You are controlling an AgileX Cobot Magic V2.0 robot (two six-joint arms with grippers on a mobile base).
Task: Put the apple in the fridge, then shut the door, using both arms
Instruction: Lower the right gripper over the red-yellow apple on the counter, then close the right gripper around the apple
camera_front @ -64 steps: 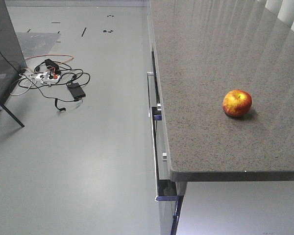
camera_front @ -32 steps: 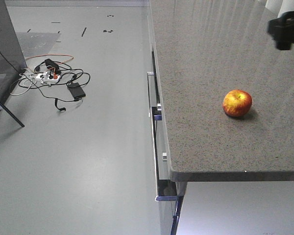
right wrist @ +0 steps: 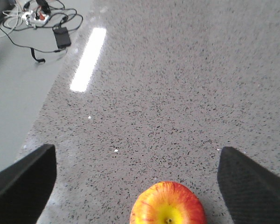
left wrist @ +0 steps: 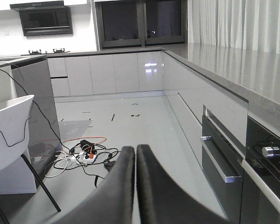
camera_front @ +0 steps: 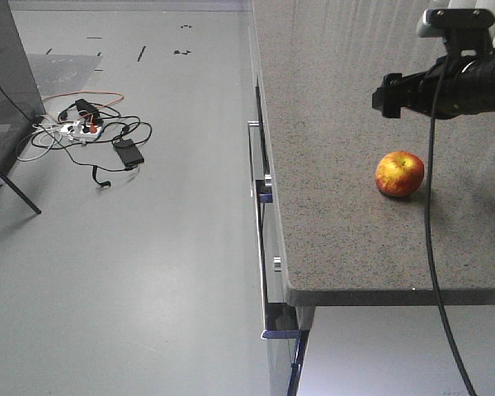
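Looking through the right wrist camera, I saw the right gripper [right wrist: 135,150] spread wide open above the speckled counter [right wrist: 177,70], its two fingers [right wrist: 23,179] well apart on either side of the apple [right wrist: 168,205] and touching nothing. The apple sat on the counter toward its front edge, well in from the left edge where the drawer handles [camera_front: 254,165] ran. The left gripper [left wrist: 136,154] hung over the floor with its fingers pressed together, holding nothing, and a tangle of cables [left wrist: 86,156] lay beyond it.
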